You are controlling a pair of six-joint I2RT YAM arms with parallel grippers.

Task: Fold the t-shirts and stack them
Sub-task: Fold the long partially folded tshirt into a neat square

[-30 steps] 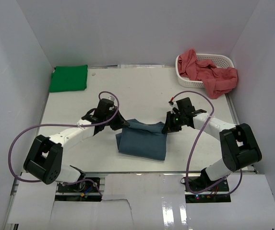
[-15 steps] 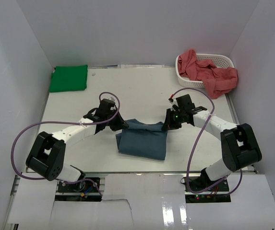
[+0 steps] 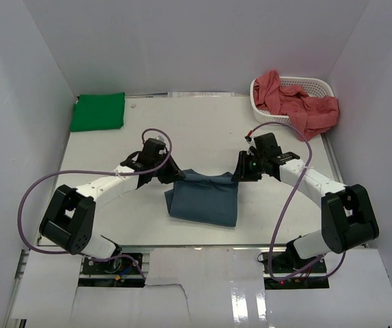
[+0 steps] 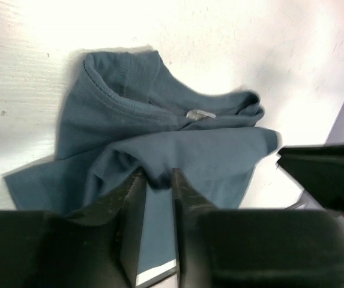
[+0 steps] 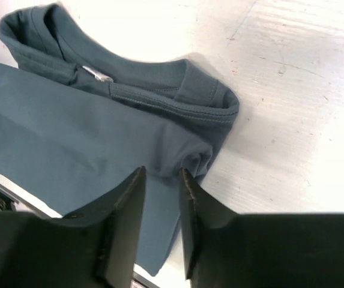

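The slate blue t-shirt (image 3: 206, 201) lies folded in the middle of the table, collar at its far edge. My left gripper (image 3: 175, 176) is at the shirt's far left corner and my right gripper (image 3: 239, 175) at its far right corner. In the left wrist view the gripper (image 4: 156, 177) has its jaws slightly apart around a small pucker of the blue t-shirt (image 4: 159, 138). The right wrist view shows the same: the gripper (image 5: 162, 174) is parted over a pucker of the t-shirt (image 5: 69, 138) near the collar. A bright green t-shirt (image 3: 98, 111) lies folded at the far left.
A white perforated basket (image 3: 319, 85) stands at the far right corner with a salmon red t-shirt (image 3: 298, 102) spilling over its rim. White walls close in the table on three sides. The right arm's gripper (image 4: 328, 174) shows at the right edge of the left wrist view.
Both grippers carried the shirt's top edge slightly farther from the bases, laid it down and parted their jaws from shut. The blue cloth now rests on the table.
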